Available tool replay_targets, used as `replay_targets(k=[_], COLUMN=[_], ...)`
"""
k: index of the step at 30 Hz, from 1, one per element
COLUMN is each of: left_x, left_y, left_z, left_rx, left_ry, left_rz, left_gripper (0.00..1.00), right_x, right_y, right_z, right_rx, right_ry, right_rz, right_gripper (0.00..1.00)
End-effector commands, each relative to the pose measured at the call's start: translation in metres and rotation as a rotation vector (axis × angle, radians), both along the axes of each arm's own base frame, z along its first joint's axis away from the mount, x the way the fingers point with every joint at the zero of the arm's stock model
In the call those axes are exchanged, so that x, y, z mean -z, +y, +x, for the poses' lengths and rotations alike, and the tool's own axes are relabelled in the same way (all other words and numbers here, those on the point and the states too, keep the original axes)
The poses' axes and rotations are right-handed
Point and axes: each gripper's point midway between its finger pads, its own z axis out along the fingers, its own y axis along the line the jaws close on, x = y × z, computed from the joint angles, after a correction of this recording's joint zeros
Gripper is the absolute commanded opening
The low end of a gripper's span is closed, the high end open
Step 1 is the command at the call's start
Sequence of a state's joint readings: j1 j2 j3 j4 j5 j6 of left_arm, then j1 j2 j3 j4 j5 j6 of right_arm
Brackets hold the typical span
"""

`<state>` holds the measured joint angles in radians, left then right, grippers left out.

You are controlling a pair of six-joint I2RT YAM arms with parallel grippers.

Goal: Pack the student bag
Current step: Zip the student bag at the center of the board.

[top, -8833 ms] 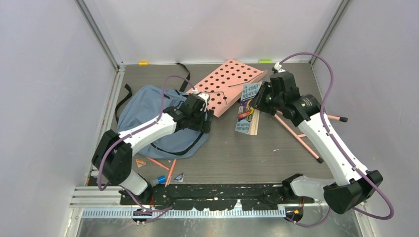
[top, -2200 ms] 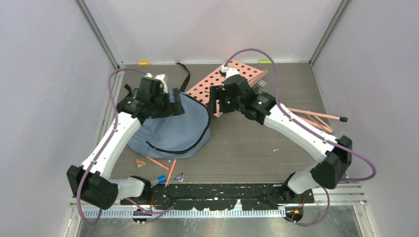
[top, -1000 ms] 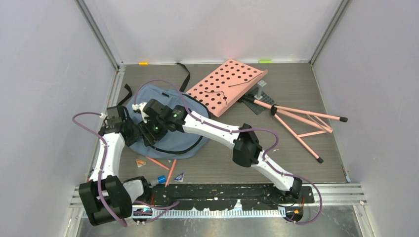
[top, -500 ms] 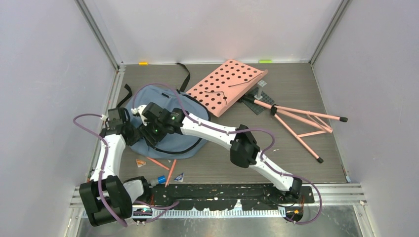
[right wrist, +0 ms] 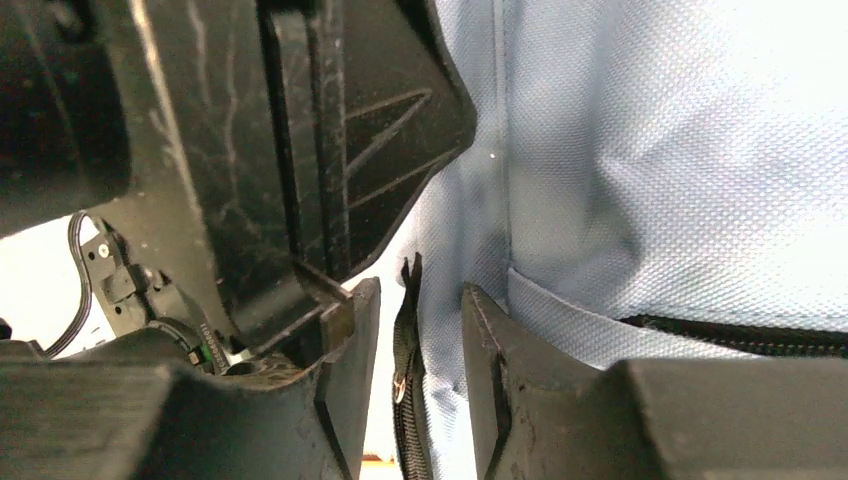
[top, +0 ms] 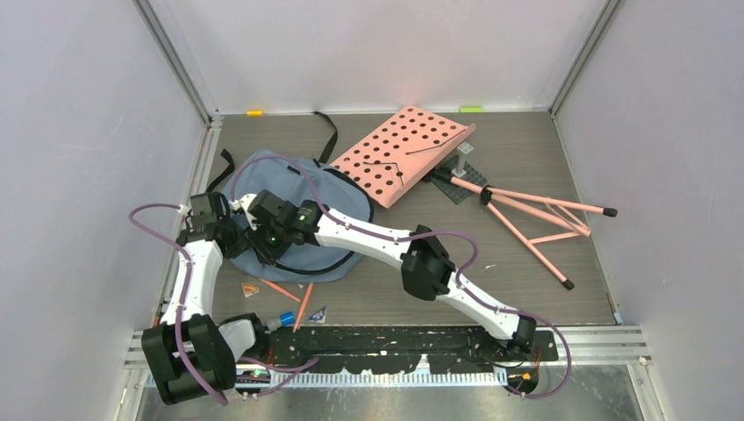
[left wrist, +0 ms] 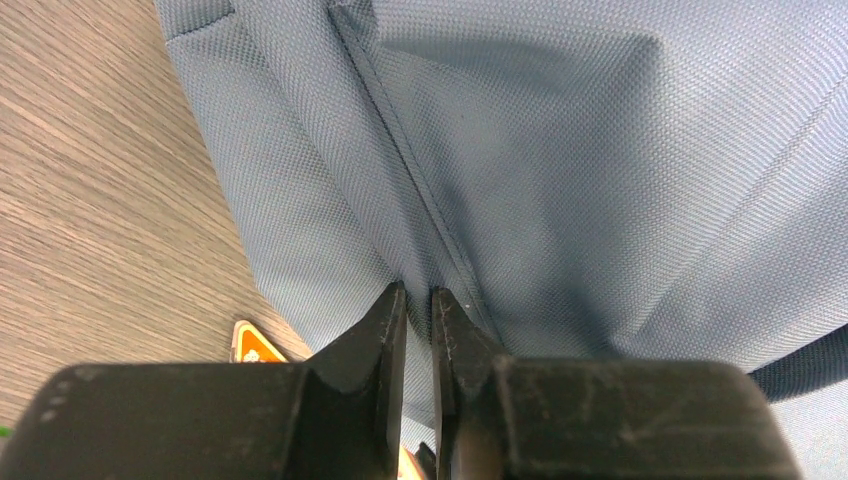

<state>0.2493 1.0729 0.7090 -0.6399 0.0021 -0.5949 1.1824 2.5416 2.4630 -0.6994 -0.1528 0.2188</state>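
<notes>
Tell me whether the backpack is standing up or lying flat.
Lying flat. In the top view the student bag spreads low across the table, with its black straps lying on the surface behind it.

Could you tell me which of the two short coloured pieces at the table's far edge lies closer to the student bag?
The orange one, at the far left just beyond the student bag; the green one sits past the pink board.

We see the right gripper (right wrist: 420, 290) has crossed from just right of the worktop's centre to its left side. There it meets the left gripper (left wrist: 417, 300) at the student bag (top: 342, 206), which still lies flat. The book by the pink board (top: 404, 149) is out of sight.
</notes>
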Motion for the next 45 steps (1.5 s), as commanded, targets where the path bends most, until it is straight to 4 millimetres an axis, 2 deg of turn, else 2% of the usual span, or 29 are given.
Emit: replay_targets(k=[1, 6, 12, 22, 24, 29, 33, 34, 35, 36, 37, 45], left_x=[-0.003, -0.003, -0.003, -0.001, 0.0, -0.003, -0.005, -0.006, -0.007, -0.009, -0.01, -0.018], left_y=[-0.006, -0.008, -0.007, -0.006, -0.006, -0.006, -0.002, -0.001, 0.0, 0.001, 0.002, 0.009], left_z=[0.0, 0.0, -0.001, -0.004, -0.004, -0.003, 0.0, 0.001, 0.001, 0.003, 0.005, 0.022], left_rx=[0.029, 0.039, 0.05, 0.052, 0.051, 0.052, 0.048, 0.049, 0.05, 0.049, 0.048, 0.041], left_ry=[-0.022, -0.021, -0.012, -0.003, -0.001, -0.007, -0.009, -0.009, -0.008, -0.012, -0.012, -0.025], left_rz=[-0.022, -0.027, -0.021, -0.015, -0.015, -0.011, 0.001, 0.005, 0.008, 0.012, 0.014, 0.018], left_gripper=[0.0, 0.0, 0.0, 0.0, 0.0, 0.0, 0.0, 0.0, 0.0, 0.0, 0.0, 0.0], right_x=[-0.031, -0.037, -0.037, -0.029, -0.029, -0.04, -0.062, -0.068, -0.064, -0.076, -0.078, -0.077], right_y=[0.017, 0.019, 0.023, 0.025, 0.026, 0.026, 0.025, 0.023, 0.019, 0.017, 0.012, -0.024], right_z=[0.013, 0.021, 0.021, 0.013, 0.012, 0.014, 0.017, 0.016, 0.014, 0.013, 0.009, -0.011], right_rx=[0.035, 0.074, 0.066, 0.039, 0.035, 0.041, 0.063, 0.061, 0.055, 0.048, 0.039, -0.029], right_ry=[-0.071, -0.096, -0.094, -0.054, -0.053, -0.064, -0.081, -0.084, -0.079, -0.087, -0.084, -0.062], right_rz=[0.092, 0.105, 0.12, 0.12, 0.12, 0.136, 0.169, 0.172, 0.16, 0.171, 0.165, 0.071], right_gripper=[0.39, 0.3, 0.25, 0.3, 0.27, 0.05, 0.01, 0.01, 0.01, 0.0, 0.0, 0.0])
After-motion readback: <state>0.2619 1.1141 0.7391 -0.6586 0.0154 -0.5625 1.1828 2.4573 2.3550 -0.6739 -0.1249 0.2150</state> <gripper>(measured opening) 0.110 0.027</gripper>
